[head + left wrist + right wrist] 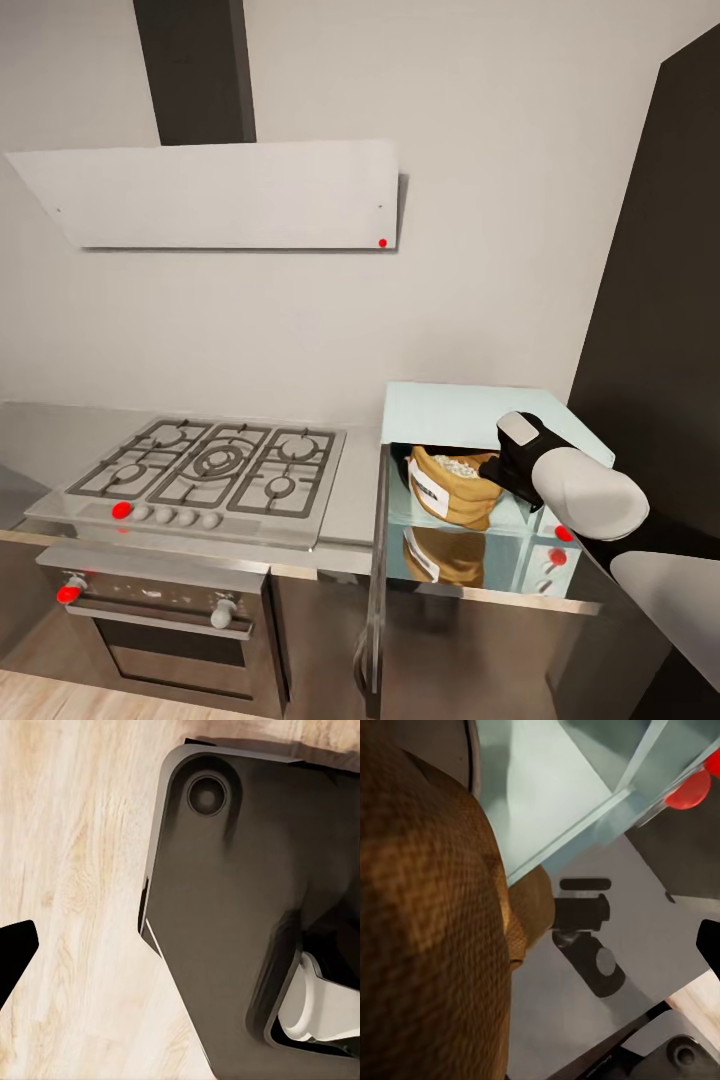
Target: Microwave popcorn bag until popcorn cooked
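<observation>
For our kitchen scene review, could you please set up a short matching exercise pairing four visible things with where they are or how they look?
Things:
1. popcorn bag
2. microwave
3. right gripper
4. gas hob

Descriptions:
A. pale blue box, door swung open
B. on the counter, left of the microwave
C. sitting in the microwave's opening, white kernels showing on top
D. dark, at the bag's right side

Pairs: 1-C, 2-A, 3-D, 4-B

I see the microwave (470, 410) standing on the tabletop (40, 430) with its door (376, 570) swung open, right of the gas hob (215, 468). My right claw (497, 478) is at the popcorn bag (455, 487), which sits tilted inside, whitish popcorn (462, 465) showing at its mouth.
</observation>
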Robot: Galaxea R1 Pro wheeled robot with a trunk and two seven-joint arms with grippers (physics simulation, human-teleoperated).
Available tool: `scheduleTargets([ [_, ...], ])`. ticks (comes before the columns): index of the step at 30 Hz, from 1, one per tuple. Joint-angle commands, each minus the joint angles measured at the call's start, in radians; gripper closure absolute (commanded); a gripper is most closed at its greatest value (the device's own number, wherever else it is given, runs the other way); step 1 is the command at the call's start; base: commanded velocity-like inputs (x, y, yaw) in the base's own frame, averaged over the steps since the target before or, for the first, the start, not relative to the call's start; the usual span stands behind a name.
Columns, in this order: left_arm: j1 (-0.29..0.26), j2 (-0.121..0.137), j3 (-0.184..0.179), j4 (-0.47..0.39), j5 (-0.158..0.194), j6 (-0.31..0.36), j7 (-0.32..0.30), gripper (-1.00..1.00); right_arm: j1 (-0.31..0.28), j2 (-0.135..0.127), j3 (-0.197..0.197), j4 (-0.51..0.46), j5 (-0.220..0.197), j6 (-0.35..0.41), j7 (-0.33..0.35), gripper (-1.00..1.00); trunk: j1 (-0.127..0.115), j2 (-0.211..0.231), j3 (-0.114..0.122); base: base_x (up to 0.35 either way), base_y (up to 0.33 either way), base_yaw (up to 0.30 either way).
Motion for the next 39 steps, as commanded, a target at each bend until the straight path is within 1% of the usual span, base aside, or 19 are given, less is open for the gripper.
scheduleTargets([
  [1,0.0,0.0,0.005,0.0,0.001,0.0,0.0,-1.0,0.0,0.0,-0.001,-0.001,0.0,0.006,-0.002,-1.0,0.0,-0.001,0.0,0.0,0.0,0.0],
  [14,0.0,0.0,0.004,0.0,0.001,0.0,0.0,-1.0,0.0,0.001,-0.004,-0.02,-0.003,0.009,0.005,-1.0,0.0,-0.001,0.0,0.0,0.0,0.0],
  [18,0.0,0.0,0.005,0.0,0.001,0.0,0.0,-1.0,0.0,0.001,-0.004,-0.055,-0.003,0.009,0.009,-1.0,0.0,-0.001,0.0,0.0,0.0,0.0],
  [23,0.0,0.0,0.004,0.0,0.001,0.0,0.0,-1.0,0.0,0.001,-0.003,-0.066,-0.003,0.016,0.048,-1.0,0.0,-0.001,0.006,0.0,0.0,0.0],
  [29,0.0,0.0,0.004,0.0,0.001,0.0,0.0,-1.0,0.0,0.001,-0.002,-0.07,-0.003,0.053,0.109,-1.0,0.0,-0.001,0.016,0.0,0.0,0.0],
  [34,0.0,0.0,0.004,0.0,0.001,0.0,0.0,-1.0,0.0,0.001,-0.001,-0.084,-0.003,0.076,0.123,-1.0,0.0,-0.001,0.024,0.0,0.0,0.0],
  [39,0.0,0.0,0.003,0.0,0.001,0.0,0.0,-1.0,0.0,0.001,-0.001,-0.09,-0.003,0.078,0.123,-1.0,0.0,-0.001,0.033,0.0,0.0,0.0],
])
